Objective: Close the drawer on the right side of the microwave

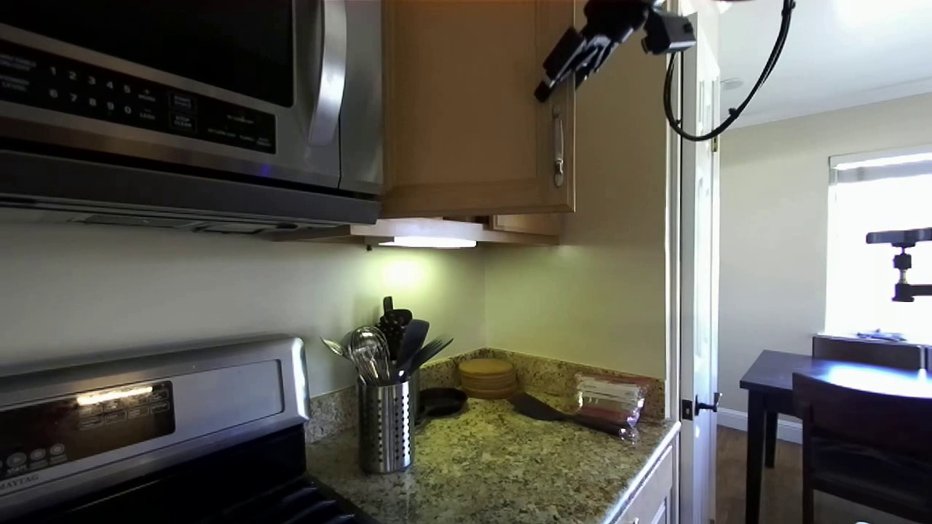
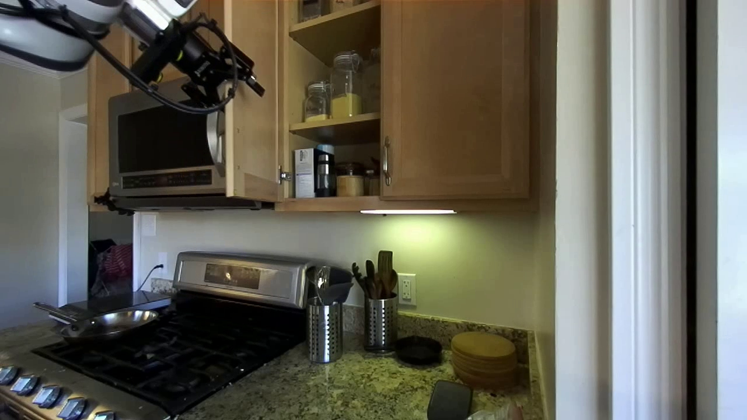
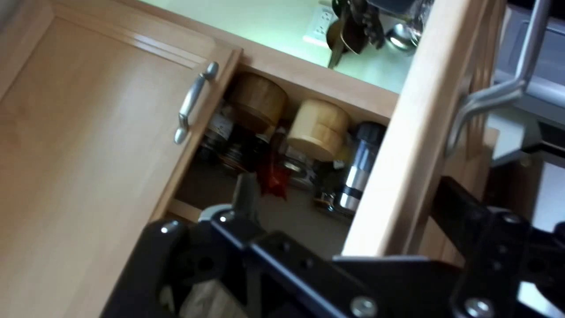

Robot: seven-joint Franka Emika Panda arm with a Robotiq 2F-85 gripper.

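I'm straddling the edge of the cabinet door (image 1: 473, 109), standing open beside the microwave (image 2: 166, 137), with my gripper (image 3: 348, 190), fingers (image 3: 246, 196) apart, and expecting that rigid door to swing lightly when pushed near its handle (image 1: 558, 145).

Gripper (image 1: 561, 85) at edge of open cabinet door (image 1: 466, 109), microwave (image 1: 153, 51) beside it

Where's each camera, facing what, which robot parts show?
Wrist view: wrist-mounted, facing into light-brown wooden cabinet; black gripper straddles the open door.
In an exterior view: near steel stove, facing speckled granite counter; gripper at top.
In an exterior view: before counter, facing cabinet and stove; white arm, gripper upper left.
Both exterior views share: door, dark-glass steel microwave.
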